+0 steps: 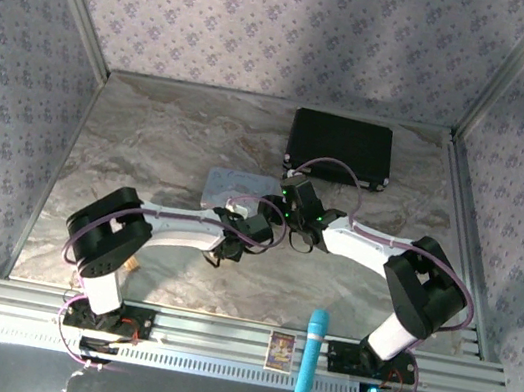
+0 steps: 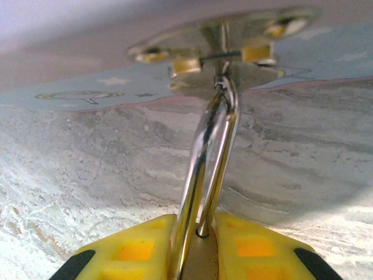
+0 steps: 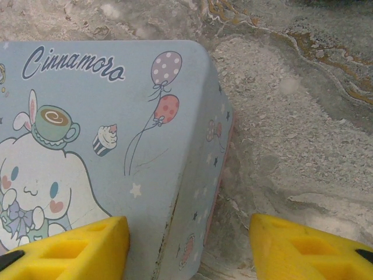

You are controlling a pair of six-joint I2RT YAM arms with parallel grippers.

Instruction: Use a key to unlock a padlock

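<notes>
Padlock (image 2: 198, 169): small brass body with a thin silvery shackle, hanging off the tin (image 3: 105, 116) at its front hasp (image 2: 224, 44), low over the marbled worktop (image 2: 87, 175). The shackle is threaded through the hasp and looks closed. Left tool (image 2: 198, 251): yellow fingers (image 2: 131, 251) together, clamped on the brass body, with the shackle rising out of the gap between them toward the tin. Right tool (image 3: 186, 248): fingers wide apart, straddling a corner of the tin's lid and gripping nothing. Condition of hold: the body sits deep between the pads, so whether its keyway is reachable cannot be told. Hazards, as judged:

1. The body is small and smooth, and a sideways push from a key would likely roll it in the pads or slip it out.
2. The lock is tethered to the tin, so any tug by the left tool would drag or tip the light tin and twist the shackle in the hasp.
3. If the right tool lowers or closes where it stands, it would strike the lid's corner and shove the tin, spoiling the left tool's alignment.
4. If the keyway is covered by a pad, a key would jam against the finger.
</notes>
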